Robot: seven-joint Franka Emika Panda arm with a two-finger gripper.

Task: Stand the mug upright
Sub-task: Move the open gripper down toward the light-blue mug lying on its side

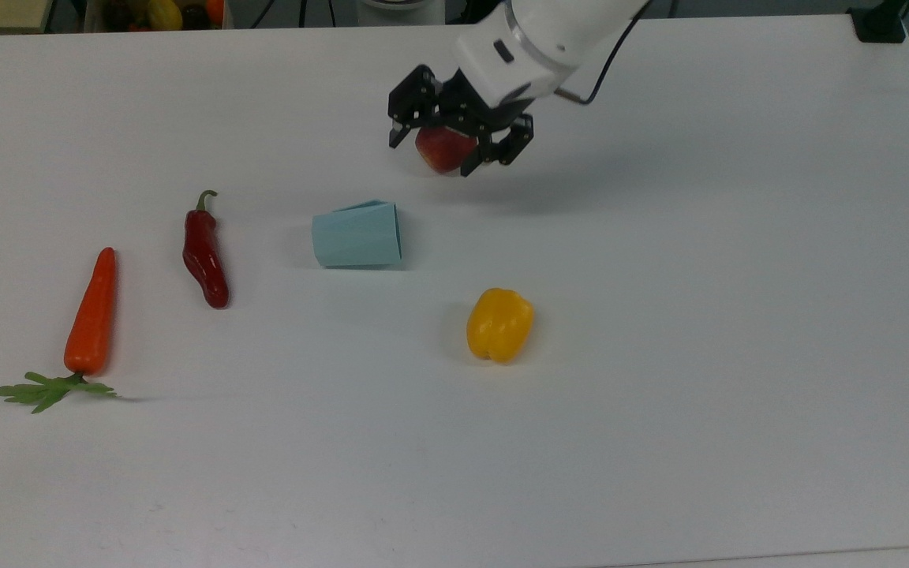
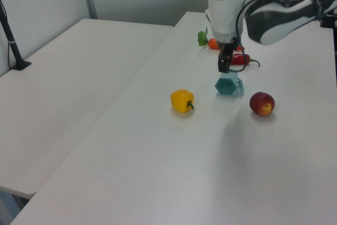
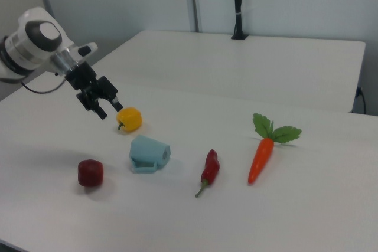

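The mug (image 1: 357,234) is lying on its side on the table (image 1: 660,355), while the gripper (image 1: 461,142) is hanging above, fingers spread, holding nothing.

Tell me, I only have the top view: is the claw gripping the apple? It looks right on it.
Observer: No. In the right view the claw hangs open in the air, well above the apple, which lies free on the table.
Operator: Which end of the mug is open?
Observer: The left view shows the mug with its dark hexagonal mouth facing the camera, so the top view's right end.
Operator: And the handle?
Observer: In the right view it sticks out toward the camera, low by the table.
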